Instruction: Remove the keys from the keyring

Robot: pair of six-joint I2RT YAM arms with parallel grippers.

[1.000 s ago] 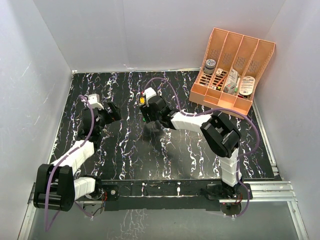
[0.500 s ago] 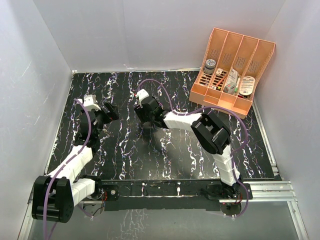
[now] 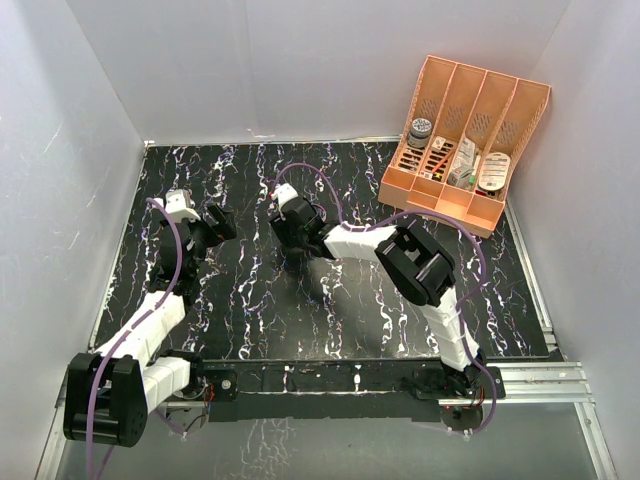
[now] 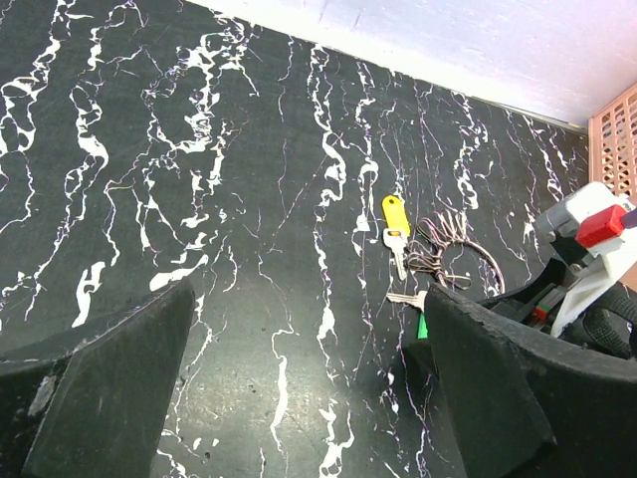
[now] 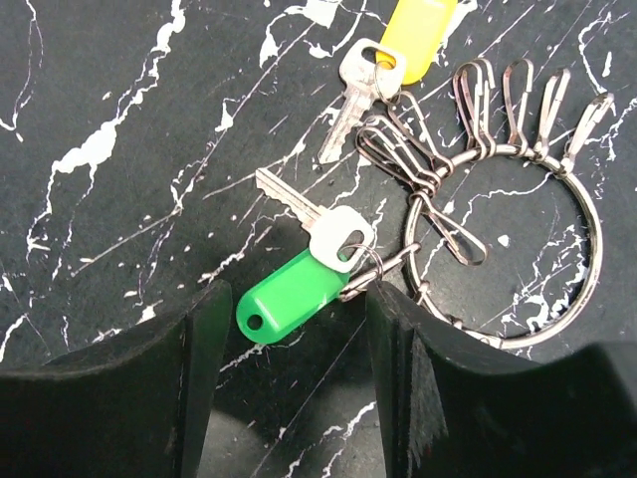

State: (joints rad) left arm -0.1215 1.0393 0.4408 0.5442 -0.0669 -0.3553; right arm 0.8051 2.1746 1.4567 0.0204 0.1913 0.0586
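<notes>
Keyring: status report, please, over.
Left gripper open, empty. Right gripper open over green key. Green key, yellow key both on keyring. Nothing blocking.

yellow key tag: cut by right wrist view's top edge. keyring: lower arc behind right gripper. green key: mostly behind left gripper, left wrist view.

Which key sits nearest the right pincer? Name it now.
The green-tagged key, seen in the gap between the open fingers of the right pincer. The yellow-tagged key lies farther off, at the top edge of the right wrist view.
</notes>
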